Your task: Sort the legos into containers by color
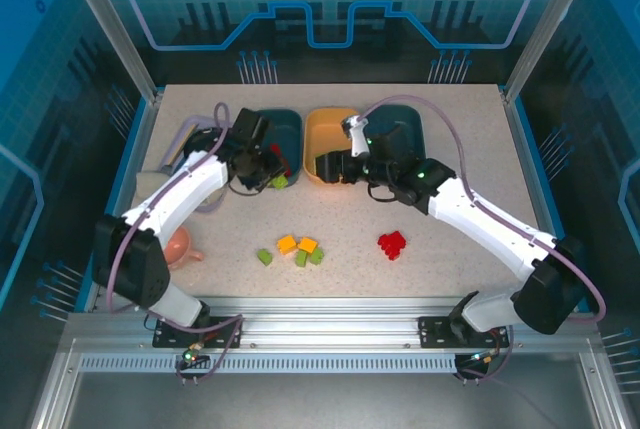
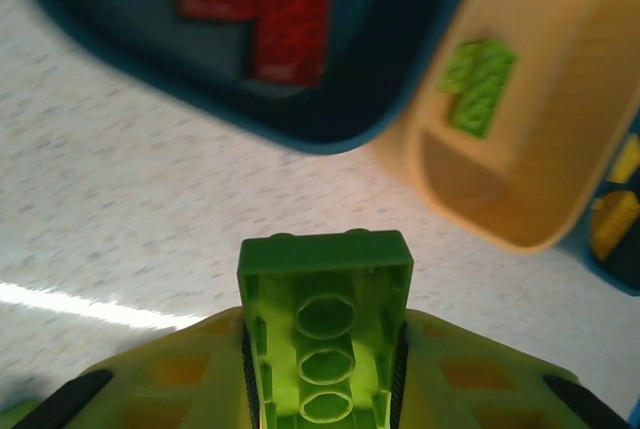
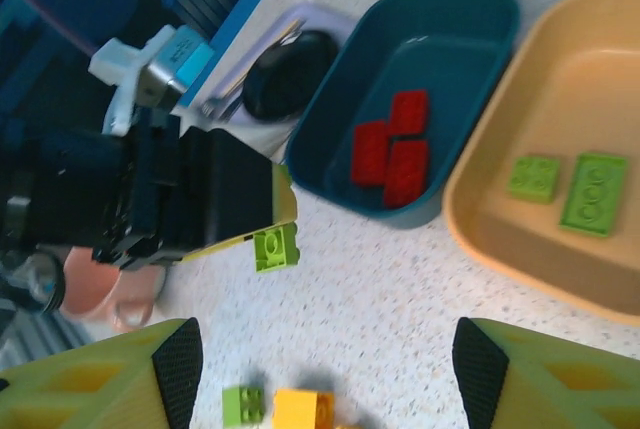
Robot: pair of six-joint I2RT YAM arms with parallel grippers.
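The left gripper [image 2: 325, 389] is clamping a green lego [image 2: 325, 279], probably light, stiff and slick, by its 2 long flat sides at bottom centre, below the orange tray [image 2: 570, 99] at upper right, while the right gripper [image 3: 325, 359] is hanging with jaws spread.

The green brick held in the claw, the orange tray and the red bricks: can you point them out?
green brick [image 2: 325, 349], left wrist view, its hollow underside.
orange tray [image 3: 530, 249], right wrist view, bare inside by its lower wall.
red bricks [image 3: 372, 153], right wrist view, the leftmost brick's top.
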